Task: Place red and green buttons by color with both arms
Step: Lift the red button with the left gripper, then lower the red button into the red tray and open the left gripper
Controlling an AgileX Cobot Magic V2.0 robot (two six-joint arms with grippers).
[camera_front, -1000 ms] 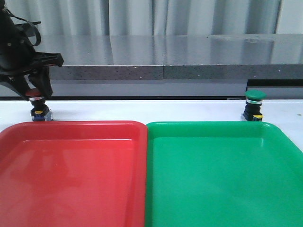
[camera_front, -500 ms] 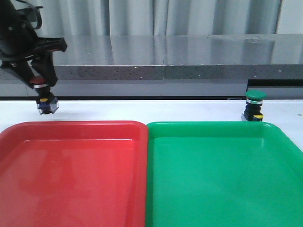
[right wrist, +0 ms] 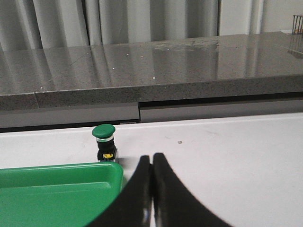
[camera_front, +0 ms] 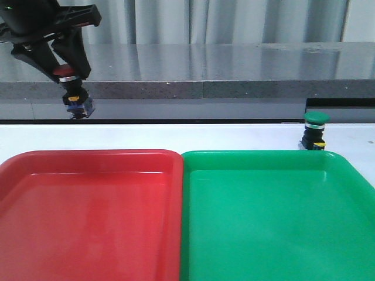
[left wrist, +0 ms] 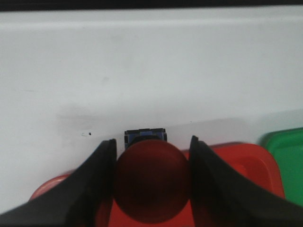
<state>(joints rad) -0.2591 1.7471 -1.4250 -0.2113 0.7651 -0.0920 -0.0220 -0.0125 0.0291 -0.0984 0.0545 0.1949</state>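
Left tool [camera_front: 65,71] is clamped on the dark cap of the red button [camera_front: 73,93], which hangs tilted in the air, clear of the white tabletop [camera_front: 176,136] and above the middle of the far edge of the red tray [camera_front: 88,161]. The green button [camera_front: 315,131] stands upright on the tabletop just behind the far right edge of the green tray [camera_front: 263,161], untouched. Right tool [right wrist: 151,163], seen only in its wrist view, has its fingers pressed together on nothing, near the green tray's corner and apart from the green button.
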